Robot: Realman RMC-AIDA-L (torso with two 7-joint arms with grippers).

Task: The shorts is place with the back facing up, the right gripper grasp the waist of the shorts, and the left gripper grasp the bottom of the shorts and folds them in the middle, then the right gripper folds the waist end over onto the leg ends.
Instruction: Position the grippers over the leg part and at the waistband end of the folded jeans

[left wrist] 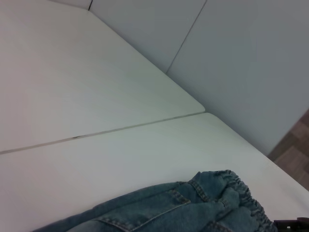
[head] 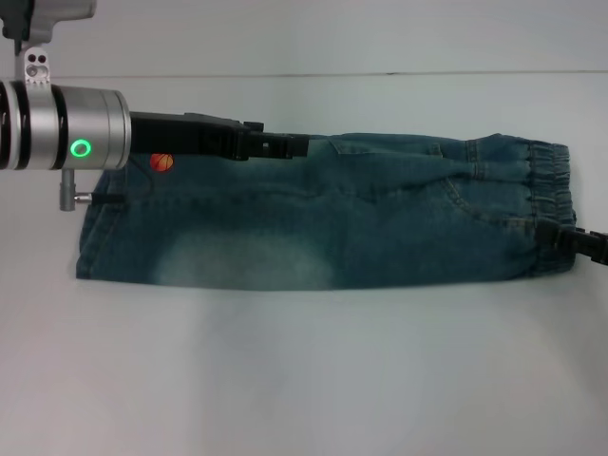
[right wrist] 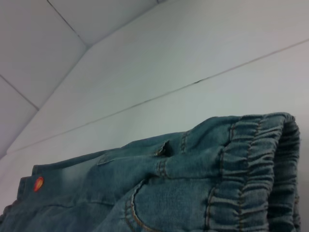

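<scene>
The shorts (head: 323, 214) are laid folded lengthwise on the white bench (head: 304, 380), waistband to the robot's right. The left claw (head: 285, 145) is stretched over their far edge; the right claw (head: 581, 243) is at the waistband. Both claws are open.

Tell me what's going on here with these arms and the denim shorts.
A two-armed robot is folding denim shorts on a white table. The shorts already lie folded lengthwise into a narrow strip, elastic waist toward the robot's right, leg hems toward its left. The left pincer reaches along the strip's far edge, past the orange basketball patch. The right pincer sits at the waist end. The waist-over-legs fold is not yet done.
</scene>
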